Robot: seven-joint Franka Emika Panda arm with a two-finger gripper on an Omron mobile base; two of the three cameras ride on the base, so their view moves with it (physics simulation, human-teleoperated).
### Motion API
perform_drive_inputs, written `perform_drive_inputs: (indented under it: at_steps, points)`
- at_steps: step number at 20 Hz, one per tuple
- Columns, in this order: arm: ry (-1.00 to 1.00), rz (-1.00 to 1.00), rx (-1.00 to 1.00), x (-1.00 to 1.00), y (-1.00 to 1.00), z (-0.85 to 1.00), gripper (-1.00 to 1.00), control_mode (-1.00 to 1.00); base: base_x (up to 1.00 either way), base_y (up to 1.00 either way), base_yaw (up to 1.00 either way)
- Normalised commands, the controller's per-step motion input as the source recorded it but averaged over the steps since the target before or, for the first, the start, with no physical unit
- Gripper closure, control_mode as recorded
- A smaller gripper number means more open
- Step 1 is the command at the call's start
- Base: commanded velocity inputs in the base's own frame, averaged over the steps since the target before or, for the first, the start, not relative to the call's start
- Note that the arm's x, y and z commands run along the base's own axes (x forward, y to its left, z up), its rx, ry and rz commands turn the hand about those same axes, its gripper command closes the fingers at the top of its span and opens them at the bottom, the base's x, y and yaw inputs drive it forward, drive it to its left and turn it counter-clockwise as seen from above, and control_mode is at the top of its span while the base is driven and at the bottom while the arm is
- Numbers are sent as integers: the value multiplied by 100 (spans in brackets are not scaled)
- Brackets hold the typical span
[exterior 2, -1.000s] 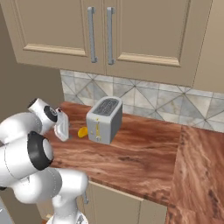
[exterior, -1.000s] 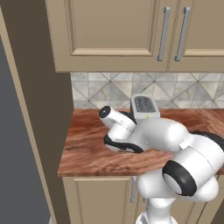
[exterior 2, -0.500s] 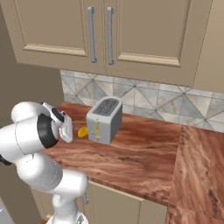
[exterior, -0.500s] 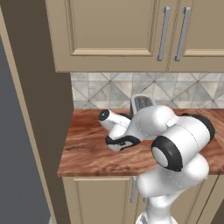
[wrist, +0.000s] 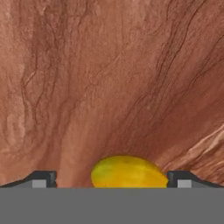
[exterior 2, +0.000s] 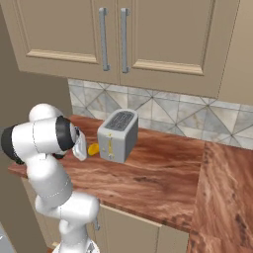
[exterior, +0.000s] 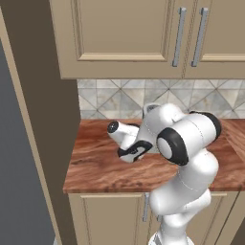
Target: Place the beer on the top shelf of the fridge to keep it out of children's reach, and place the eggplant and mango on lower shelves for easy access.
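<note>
Gripper (wrist: 111, 183) jaws stand wide apart, straddling the mango (wrist: 128, 171) lying on the wooden counter (wrist: 109, 78) left of the toaster (exterior 2: 117, 135). Judged smooth, rounded, firm, slip-prone; grasp across its middle.

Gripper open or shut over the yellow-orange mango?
Open: in the hand view the two dark fingertips stand wide apart, with the yellow-orange mango between them on the wooden counter.

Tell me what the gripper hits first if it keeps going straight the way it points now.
Most likely the mango: in the hand view it lies between the open gripper's fingertips, resting on the wooden counter. How near it is cannot be judged; past it comes only the counter.
</note>
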Motion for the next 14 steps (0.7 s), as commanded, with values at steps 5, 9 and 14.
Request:
perform_drive_inputs:
  at_steps: [5,9,14]
  points:
    - [0,0,0,39,0,-20,-100,-100,0,0,0]
    - [2,0,0,35,-1,-24,-100,-100,0,0,0]
    - [2,0,0,32,-4,-27,-100,-100,0,0,0]
